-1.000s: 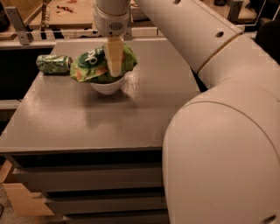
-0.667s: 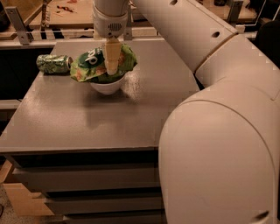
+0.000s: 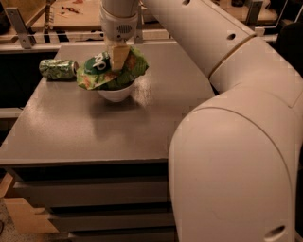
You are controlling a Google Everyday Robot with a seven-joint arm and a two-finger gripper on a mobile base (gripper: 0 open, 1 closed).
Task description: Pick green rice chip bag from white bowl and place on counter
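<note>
The green rice chip bag (image 3: 102, 72) lies crumpled over the white bowl (image 3: 116, 93) and hides its rim. Its dark oval logo faces up and to the left. The bowl stands on the back part of the grey counter (image 3: 118, 127). My gripper (image 3: 118, 57) comes straight down from above onto the middle of the bag. Its tan fingers (image 3: 119, 53) are closing on the bag's upper fold. The bag's lower edge still rests on the bowl.
A small green soda can (image 3: 57, 68) lies on its side at the counter's far left edge, next to the bowl. My large white arm (image 3: 227, 142) covers the right side. A wooden workbench with tools (image 3: 61, 14) stands behind the counter.
The gripper has come down slightly and its fingers are closing on the bag. The bowl and can have not moved.
</note>
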